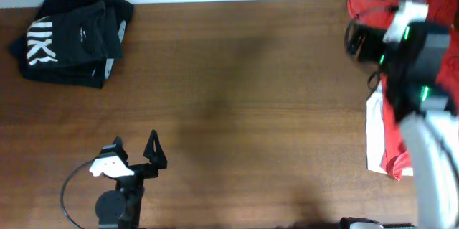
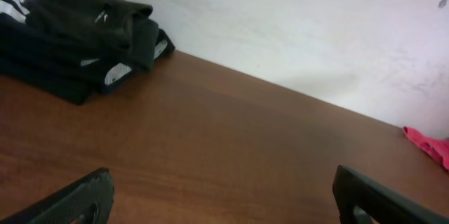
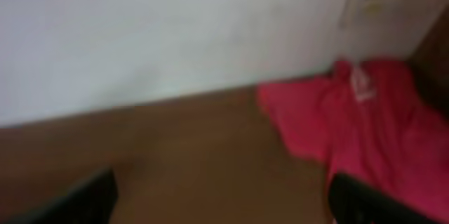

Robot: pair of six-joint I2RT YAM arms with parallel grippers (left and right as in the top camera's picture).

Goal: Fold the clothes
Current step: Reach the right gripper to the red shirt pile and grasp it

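Note:
A folded stack of black clothes with white lettering (image 1: 72, 39) lies at the table's far left corner; it also shows in the left wrist view (image 2: 70, 34). A crumpled red garment with a white part (image 1: 391, 139) lies at the right edge and reaches the far right corner. In the blurred right wrist view the red garment (image 3: 365, 119) lies to the right. My left gripper (image 1: 136, 150) is open and empty over bare table near the front left, and it shows in its own view (image 2: 221, 199). My right gripper (image 3: 221, 203) is open and empty, just left of the red garment.
The brown wooden table (image 1: 244, 100) ends at a white wall (image 2: 295, 27) along the far edge. The right arm (image 1: 423, 64) covers part of the red garment. A black cable (image 1: 68, 193) loops beside the left arm's wrist.

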